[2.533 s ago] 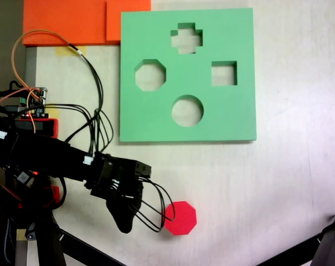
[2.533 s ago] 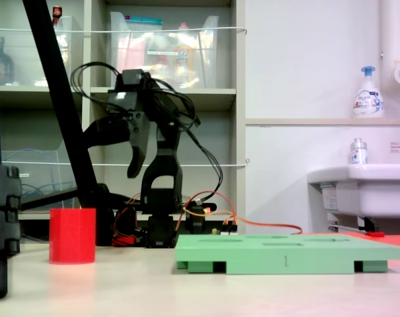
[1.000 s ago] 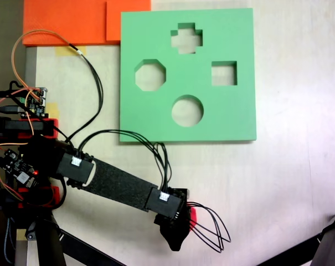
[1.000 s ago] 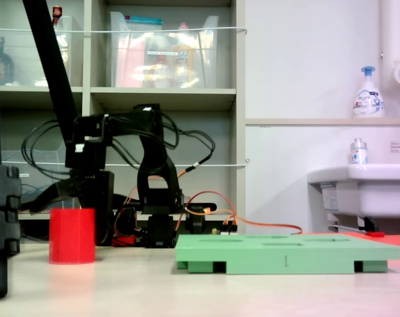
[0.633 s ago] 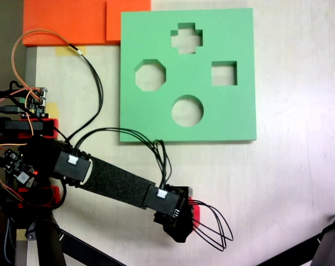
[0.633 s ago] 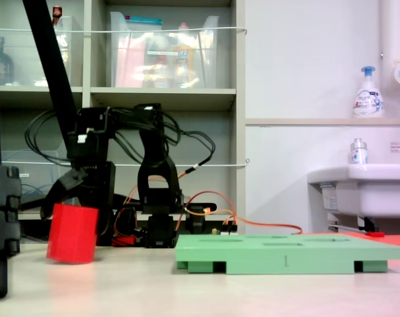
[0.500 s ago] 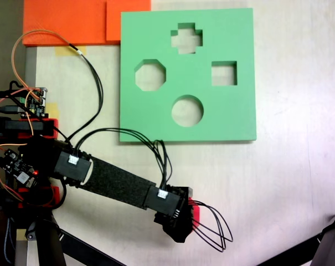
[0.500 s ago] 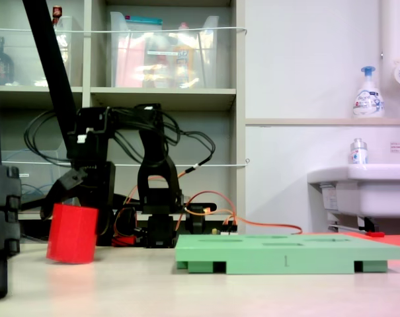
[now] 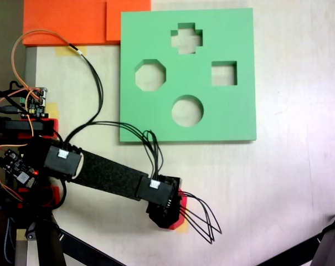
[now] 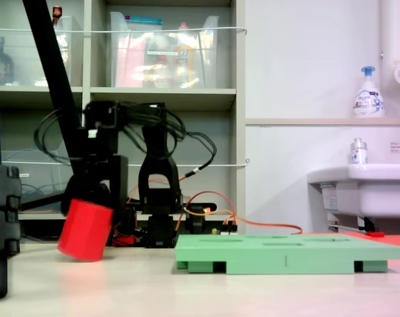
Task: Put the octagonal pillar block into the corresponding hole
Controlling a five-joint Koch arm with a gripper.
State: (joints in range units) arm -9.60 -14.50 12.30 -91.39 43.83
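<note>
The octagonal pillar block [image 10: 86,230] is bright red foam, and it hangs tilted just above the table with my gripper [image 10: 87,201] shut on its top. From above, the gripper [image 9: 166,213] covers most of the block [image 9: 183,220], so only a red edge shows at its right. The flat green foam board [image 9: 233,116] lies farther up that view, and in the low side view the same board [image 10: 285,251] sits to the right of the block. The corresponding hole [image 9: 150,76], eight-sided, is in the board's left part and holds nothing.
The board also has a cross cutout [image 9: 186,38], a square cutout [image 9: 224,73] and a round cutout [image 9: 187,110]. Orange foam sheets [image 9: 67,22] lie at the top left. Arm cables [image 9: 95,88] loop beside the board. A black stand leg [image 9: 328,244] crosses the bottom right corner.
The gripper closed on the red block, tipped it, and lifted it off the table. It has since carried it a little leftward in the top-down view and rightward in the side view.
</note>
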